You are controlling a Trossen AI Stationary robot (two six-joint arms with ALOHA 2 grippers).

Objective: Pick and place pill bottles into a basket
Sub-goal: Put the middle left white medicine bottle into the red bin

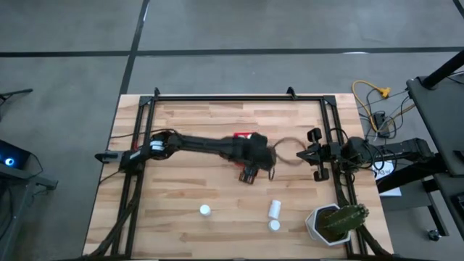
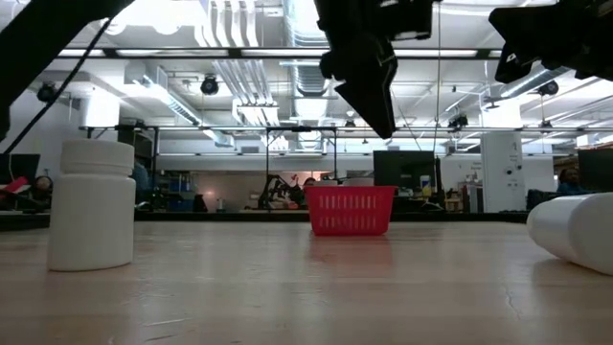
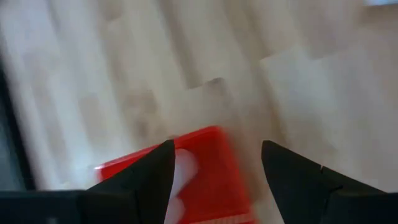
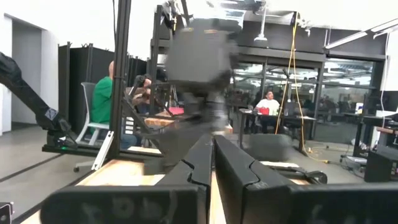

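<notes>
The red basket [image 1: 243,135] stands at mid-table, partly under my left arm; in the left wrist view the basket [image 3: 211,162] holds a blurred white shape [image 3: 185,163]. Three pill bottles rest on the wood near the front edge: one upright [image 1: 206,210] [image 2: 91,204], one on its side [image 1: 275,208] [image 2: 575,230], one upright [image 1: 274,225]. My left gripper [image 1: 249,176] [image 3: 217,155] hangs open above the table, just on the near side of the basket, nothing between its fingers. My right gripper [image 1: 317,156] [image 4: 213,155] waits shut at the right edge.
A white pot with a green plant [image 1: 333,223] stands at the near right corner. A thin cable loop [image 1: 288,152] lies between the two grippers. Black frame rails [image 1: 239,96] run along the table's edges. People sit in the room beyond.
</notes>
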